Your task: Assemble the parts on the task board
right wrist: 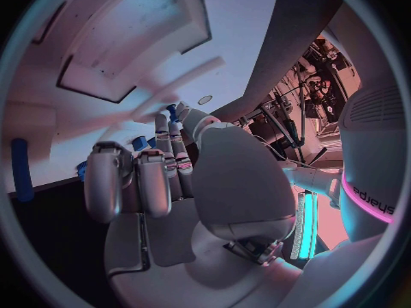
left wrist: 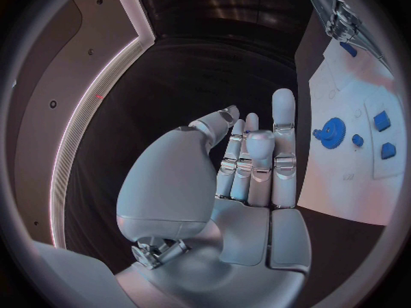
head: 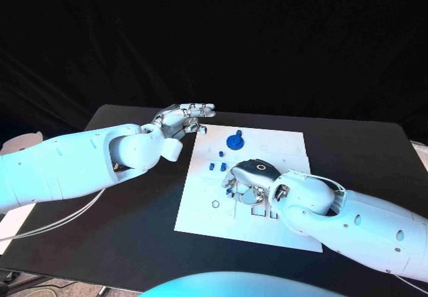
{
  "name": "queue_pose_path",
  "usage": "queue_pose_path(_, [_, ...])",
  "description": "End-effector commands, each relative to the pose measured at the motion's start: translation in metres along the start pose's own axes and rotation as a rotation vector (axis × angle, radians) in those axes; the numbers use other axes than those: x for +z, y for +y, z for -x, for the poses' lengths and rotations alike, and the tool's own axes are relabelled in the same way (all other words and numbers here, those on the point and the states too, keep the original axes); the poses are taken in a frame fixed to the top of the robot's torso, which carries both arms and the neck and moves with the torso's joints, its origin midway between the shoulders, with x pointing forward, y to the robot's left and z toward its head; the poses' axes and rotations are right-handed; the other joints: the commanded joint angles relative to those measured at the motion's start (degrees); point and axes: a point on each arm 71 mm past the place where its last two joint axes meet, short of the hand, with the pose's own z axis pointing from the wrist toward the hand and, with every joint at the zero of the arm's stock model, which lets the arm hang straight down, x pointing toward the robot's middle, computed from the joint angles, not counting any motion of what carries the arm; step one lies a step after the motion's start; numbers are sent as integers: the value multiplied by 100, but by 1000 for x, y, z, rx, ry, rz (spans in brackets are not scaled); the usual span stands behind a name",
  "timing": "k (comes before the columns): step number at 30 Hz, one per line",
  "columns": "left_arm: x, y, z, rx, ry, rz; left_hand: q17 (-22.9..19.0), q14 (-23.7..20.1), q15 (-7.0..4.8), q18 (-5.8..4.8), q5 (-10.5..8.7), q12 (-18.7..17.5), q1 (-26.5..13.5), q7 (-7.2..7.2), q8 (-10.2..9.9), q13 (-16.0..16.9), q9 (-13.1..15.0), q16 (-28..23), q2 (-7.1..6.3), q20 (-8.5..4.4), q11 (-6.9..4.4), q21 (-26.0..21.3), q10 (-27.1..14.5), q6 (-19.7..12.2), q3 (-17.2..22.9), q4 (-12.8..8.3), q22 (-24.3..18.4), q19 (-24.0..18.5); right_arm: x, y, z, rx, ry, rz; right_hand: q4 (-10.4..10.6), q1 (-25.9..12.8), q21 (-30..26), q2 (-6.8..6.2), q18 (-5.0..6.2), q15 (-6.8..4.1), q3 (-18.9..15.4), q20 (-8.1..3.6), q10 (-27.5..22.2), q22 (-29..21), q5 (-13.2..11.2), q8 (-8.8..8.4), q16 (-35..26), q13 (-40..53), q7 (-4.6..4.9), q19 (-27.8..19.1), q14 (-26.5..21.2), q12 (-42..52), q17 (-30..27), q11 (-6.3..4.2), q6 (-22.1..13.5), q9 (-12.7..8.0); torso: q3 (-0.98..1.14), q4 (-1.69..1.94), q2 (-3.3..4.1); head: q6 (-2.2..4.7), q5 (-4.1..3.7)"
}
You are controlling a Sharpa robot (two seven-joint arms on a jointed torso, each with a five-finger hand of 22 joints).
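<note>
The head camera looks steeply down from above the desk (head: 357, 148), taking in the whole board (head: 268, 148) and both arms. Each wrist camera sits close behind its own hand, looking along the fingers. The left wrist view shares the board's gear (left wrist: 329, 129) end with the head view (head: 234, 141).
</note>
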Motion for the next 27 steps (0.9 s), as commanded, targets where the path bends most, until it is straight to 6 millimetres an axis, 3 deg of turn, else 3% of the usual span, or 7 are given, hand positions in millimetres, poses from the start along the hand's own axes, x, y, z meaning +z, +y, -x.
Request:
queue_pose_path(1, [0,0,-2,-6,21,-4,-2,-17,5,104,-3,22,-31,12,32,-6,-5,-19,-9,25,-7,-22,-30,-46,-35,-12,-6,-33,-4,-4,0,-10,-29,-18,-16,-10,-32,19,42,50,-30,49,-20,-20,-3,-1,-47,2,9,-2,399,11,480,-14,-42,-10,6,3,2,22,-14])
queue_pose_path(8, [0,-1,0,-6,20,-2,-1,-17,5,105,-3,26,-33,12,34,-6,-5,-16,-9,26,-7,-24,-35,-50,-39,-13,-8,-33,-18,-5,11,4,-101,-6,-36,8,-51,13,48,51,-60,55,14,-46,-2,12,-70,11,22,-11,392,55,445,-13,-20,-13,1,-5,-2,58,-50])
queue_pose_path(12, [-1,-1,1,-5,18,-2,-1,-17,5,105,-3,26,-33,12,34,-6,-5,-16,-9,26,-7,-24,-35,-50,-39,-13,-8,-33,-33,-11,25,3,-140,-24,-51,9,-83,-34,58,55,-115,59,-37,-88,-7,6,-95,4,18,-28,383,47,409,-7,-34,-24,0,-6,1,95,-122])
queue_pose_path(19, [-3,-1,1,-6,19,-1,-9,-20,4,106,-1,31,-28,9,36,-6,-5,-18,-6,26,-9,-25,-39,-52,-40,-18,-10,-33,-62,-49,55,-35,-148,-146,-62,13,-95,-108,59,63,-252,68,-162,-99,-12,-10,-101,2,13,-28,382,29,399,2,-147,-64,-12,-38,-10,195,-240])
queue_pose_path(24, [-3,-1,1,-6,20,-1,-9,-20,4,106,-1,31,-28,9,36,-6,-5,-18,-6,26,-9,-25,-39,-52,-40,-18,-10,-33,-79,-72,63,-64,-132,-213,-54,16,-101,-153,59,55,-350,80,-119,-107,-15,-6,-96,9,-4,-24,384,64,400,-11,-198,-79,-16,-61,-16,243,-263])
queue_pose_path(27, [-4,-1,2,-6,20,-1,-9,-20,4,106,-1,31,-28,9,36,-6,-5,-18,-6,26,-9,-25,-39,-52,-40,-18,-10,-33,-85,-80,64,-81,-115,-240,-51,34,-109,-176,61,59,-409,84,-155,-117,-16,-3,-101,3,-15,-25,383,46,391,-9,-221,-85,-12,-58,-16,250,-270])
